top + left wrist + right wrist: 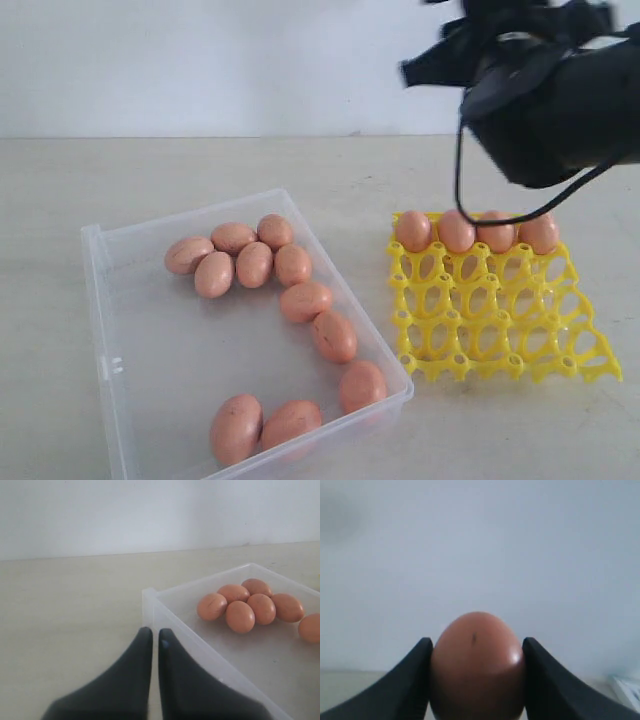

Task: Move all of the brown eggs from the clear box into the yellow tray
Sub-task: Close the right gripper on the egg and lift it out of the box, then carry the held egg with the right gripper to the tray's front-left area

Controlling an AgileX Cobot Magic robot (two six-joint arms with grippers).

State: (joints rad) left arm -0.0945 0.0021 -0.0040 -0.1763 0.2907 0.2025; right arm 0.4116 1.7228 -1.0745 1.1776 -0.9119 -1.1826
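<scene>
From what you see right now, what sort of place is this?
Probably a robot test bench, not a kitchen: a plain table against a blank white wall, a box of eggs beside a tray, and a gripper holding one egg.

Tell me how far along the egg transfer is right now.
Four brown eggs sit in the far row of the yellow tray, so that part looks done. The right gripper is clamped on a fifth egg, in hand. Eleven eggs in the clear box are left, and the left gripper sits shut and empty outside the box's corner.
</scene>
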